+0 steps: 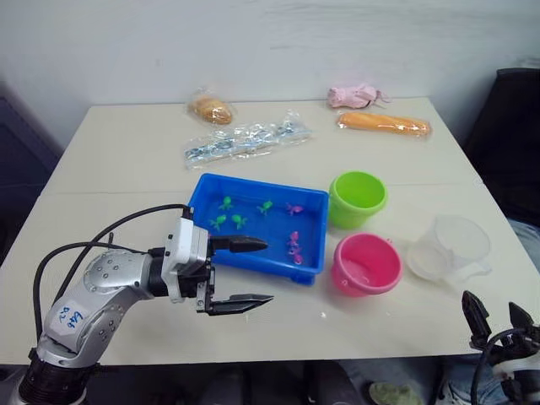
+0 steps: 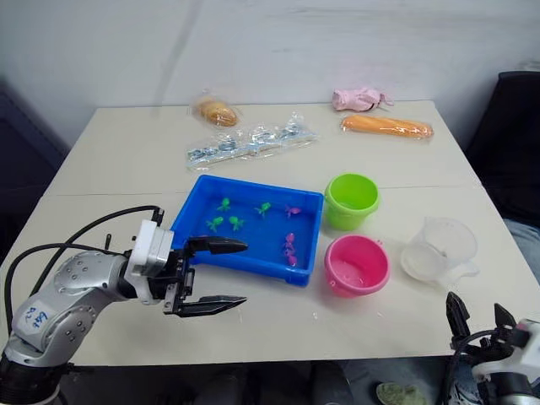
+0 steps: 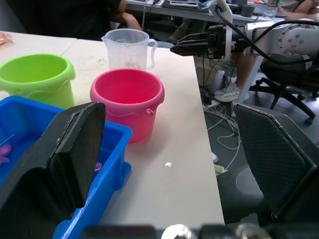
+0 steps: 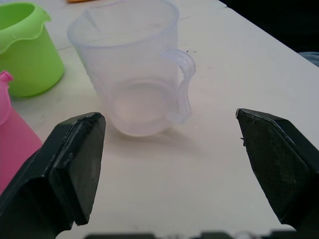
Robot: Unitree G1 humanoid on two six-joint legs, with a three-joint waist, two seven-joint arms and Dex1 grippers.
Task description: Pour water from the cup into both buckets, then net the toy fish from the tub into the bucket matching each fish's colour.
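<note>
Cup waiting at the right, both pincers open and empty.

Lower left of the frame: left pincer (image 1: 237, 273) wide open, holding nothing, hanging just by the near rim of the blue tub (image 1: 202, 196). In the middle: tiny green fish (image 1: 226, 202) and pink fish (image 1: 294, 245) lying in the tub. Right of that: green bucket (image 1: 357, 198) behind, pink bucket (image 1: 365, 263) in front, close together. Further right: clear cup (image 4: 134, 69) standing upright on the table (image 1: 126, 152), handle toward the right pincer (image 1: 496, 322). Lower right corner: right pincer wide open, empty, near the cup but not touching. Best to go in slow and straight, close on the handle side, lift level, then tip gently over each bucket. No net to be seen.
</note>
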